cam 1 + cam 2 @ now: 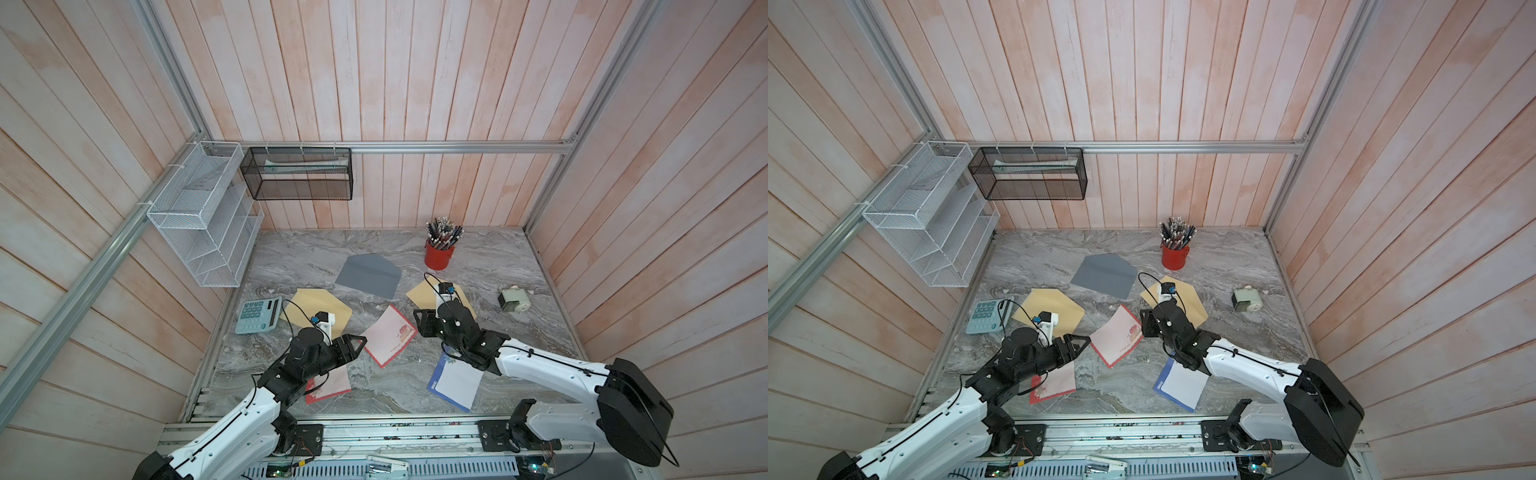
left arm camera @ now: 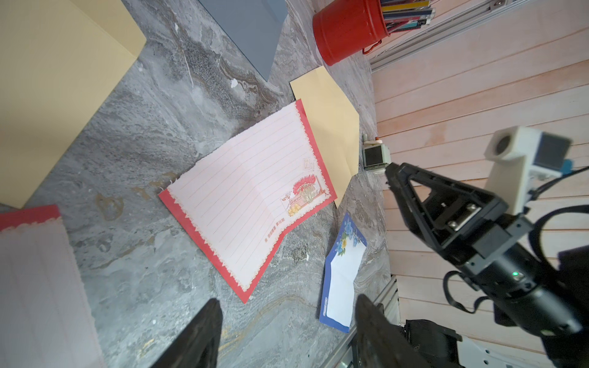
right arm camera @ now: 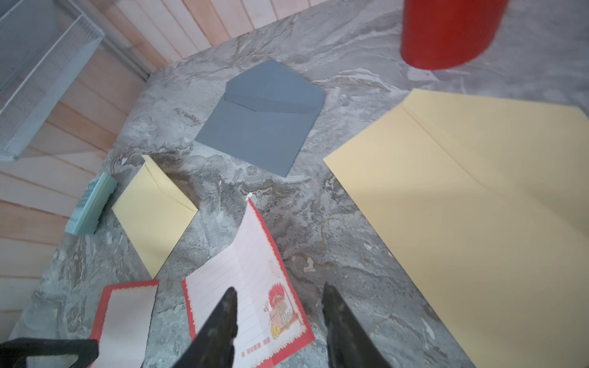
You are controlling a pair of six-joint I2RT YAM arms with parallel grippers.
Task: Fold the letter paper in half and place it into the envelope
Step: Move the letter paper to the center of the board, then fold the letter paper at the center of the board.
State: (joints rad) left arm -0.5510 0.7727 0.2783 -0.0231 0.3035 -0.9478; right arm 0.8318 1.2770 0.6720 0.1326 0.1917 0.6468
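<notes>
Found the red-edged letter paper (image 1: 390,334) in the middle of the bench (image 1: 395,390), between left jaws and right jaws, a little bent up at its crease. Looked thin, light, floppy, easy to tear. Seemed best to pinch a lifted edge. Saw both jaws spread apart, holding nothing.

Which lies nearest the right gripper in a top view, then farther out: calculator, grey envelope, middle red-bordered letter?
1. Middle red-bordered letter, just beside the right gripper.
2. Grey envelope, toward the back.
3. Calculator, far left edge.
</notes>
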